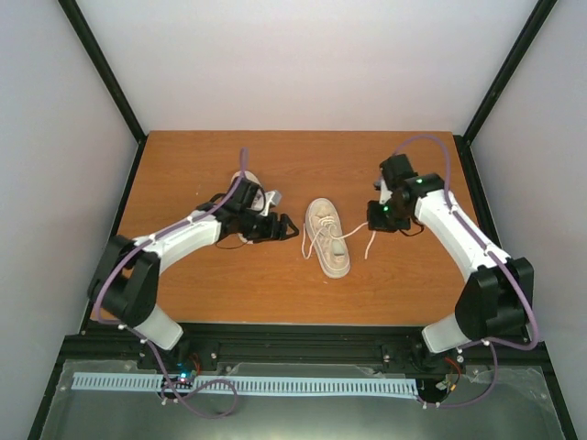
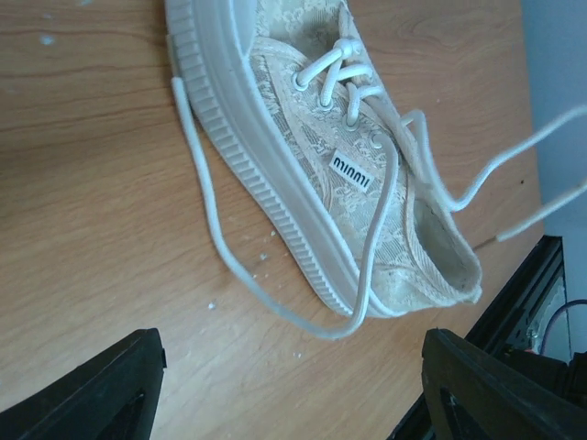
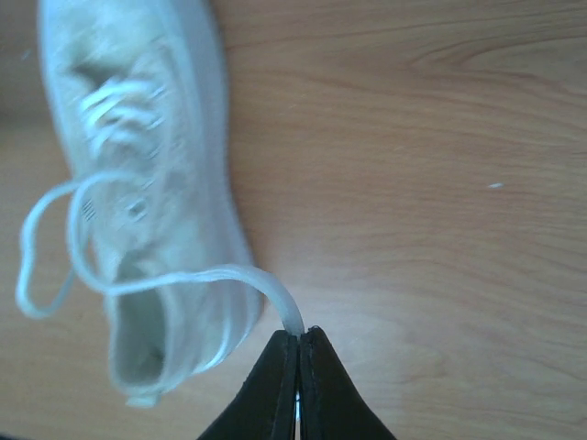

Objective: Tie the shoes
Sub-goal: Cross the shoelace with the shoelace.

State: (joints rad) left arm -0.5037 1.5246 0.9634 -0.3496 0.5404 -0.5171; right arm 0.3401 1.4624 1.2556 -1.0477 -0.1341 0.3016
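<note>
Top view: a cream shoe (image 1: 327, 238) is lying near the middle of the wooden tabletop (image 1: 303, 302), with its toe pointing toward 11 o'clock and its opening facing up. A second shoe (image 1: 252, 181) is sitting at its 10 o'clock, mostly hidden under the left arm. The left hand (image 1: 282, 227) is hovering just beside the middle shoe at 9 o'clock. The right hand (image 1: 376, 220) is moving quickly at 3 o'clock, with a thin white pinched lace (image 1: 368, 243) trailing below it.

Left wrist view: the left hand (image 2: 293, 394) is standing wide, its two dark fingers (image 2: 92, 385) framing bare wood at 7 and 5 o'clock and gripping nothing. The shoe (image 2: 303, 174) is running diagonally from 12 toward 4 o'clock. A slack lace (image 2: 211, 220) is lying on the wood at its 9 o'clock and looping over the heel end.

Right wrist view: the right hand (image 3: 298, 367) is pressing its fingers together on the pinched lace (image 3: 183, 280), which is curving up toward 10 o'clock across the blurred shoe (image 3: 156, 183). The shoe's open heel is showing only pale lining.
</note>
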